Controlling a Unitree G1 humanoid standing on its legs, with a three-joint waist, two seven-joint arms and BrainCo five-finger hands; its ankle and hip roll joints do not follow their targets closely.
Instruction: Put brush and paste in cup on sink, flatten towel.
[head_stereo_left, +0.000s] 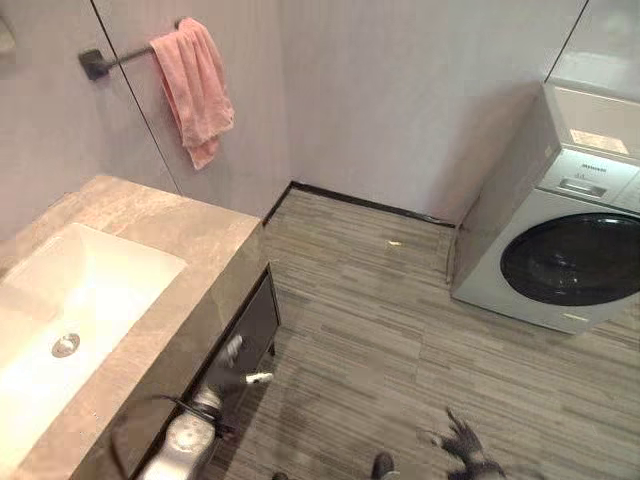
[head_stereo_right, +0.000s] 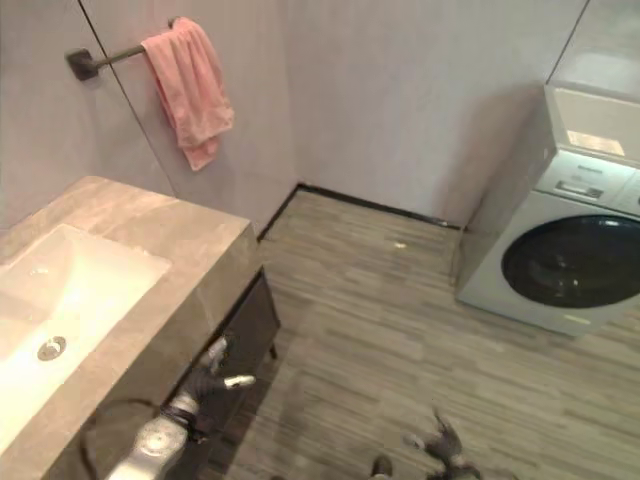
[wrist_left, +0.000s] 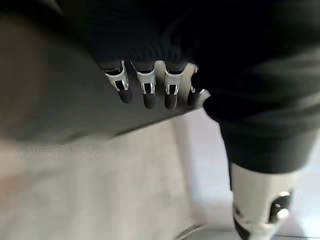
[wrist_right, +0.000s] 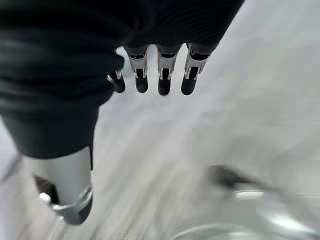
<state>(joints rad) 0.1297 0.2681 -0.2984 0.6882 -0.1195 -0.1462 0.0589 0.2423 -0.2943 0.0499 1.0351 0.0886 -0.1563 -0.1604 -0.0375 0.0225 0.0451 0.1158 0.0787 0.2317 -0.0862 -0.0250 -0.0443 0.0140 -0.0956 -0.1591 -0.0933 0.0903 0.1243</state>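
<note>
A: Towel?
B: Pink towel (head_stereo_left: 195, 88) hangs bunched over a dark wall bar (head_stereo_left: 105, 61), above the far end of the stone surface (head_stereo_left: 190, 235). Not flattened.
A: Sink?
B: White sink (head_stereo_left: 70, 300) set into the surface, drain (head_stereo_left: 66, 345) in its basin. Can't make out a brush, paste or cup on it.
A: Left robot hand?
B: Left robot hand (head_stereo_left: 232, 363) is low by the dark cabinet front (head_stereo_left: 245, 330) under the surface. Fingers (wrist_left: 146, 87) straight, relaxed, holding nothing.
A: Right robot hand?
B: Right robot hand (head_stereo_left: 462, 440) is low over the striped floor (head_stereo_left: 370, 290), well apart from the surface. Fingers (wrist_right: 162, 75) extended, thumb apart, nothing in it.
A: Anything else?
B: Washing machine (head_stereo_left: 560, 230) against the far wall on the right, dark round door (head_stereo_left: 572, 258) shut. Small pale scrap (head_stereo_left: 394, 242) on the floor near the wall.
</note>
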